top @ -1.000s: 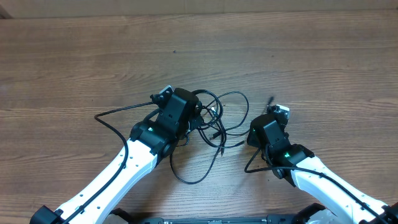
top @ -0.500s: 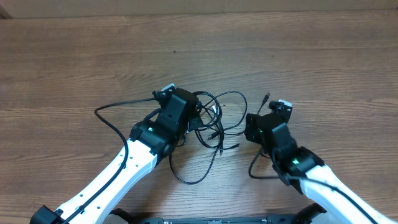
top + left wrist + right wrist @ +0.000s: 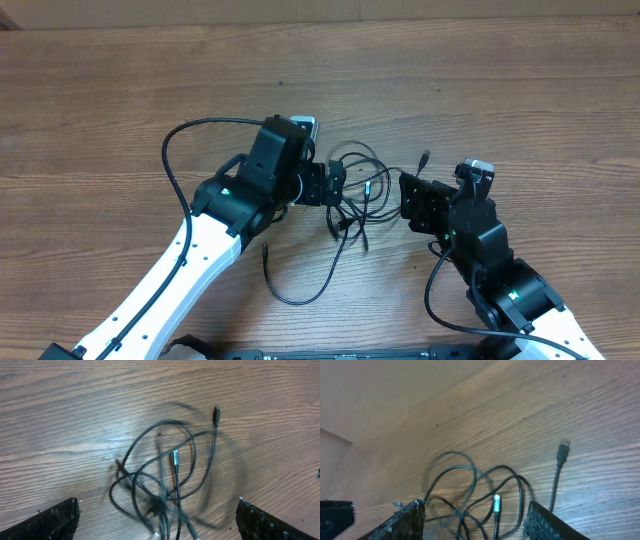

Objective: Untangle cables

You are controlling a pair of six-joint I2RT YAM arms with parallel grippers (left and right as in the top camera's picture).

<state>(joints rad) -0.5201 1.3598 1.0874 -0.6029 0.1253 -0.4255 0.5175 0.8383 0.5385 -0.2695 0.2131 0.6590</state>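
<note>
— Wooden desk [image 3: 120,90], plain grain. Nearest us, how do the left jaws stand?
— Wide apart, gripping nothing, just at the left edge of the cables [image 3: 352,195].
— And the right jaws?
— Apart too, facing in from the right, nothing clamped.
— Where's the tangle?
— Flat on the desk between the two: thin black loops crossing, a silver plug [image 3: 175,459] in the middle. Farther out, one black plug [image 3: 563,451] trails free toward the right side.

The cables [image 3: 348,200], thin black cords (one plug silver), lie flat in a loose looped tangle.
</note>
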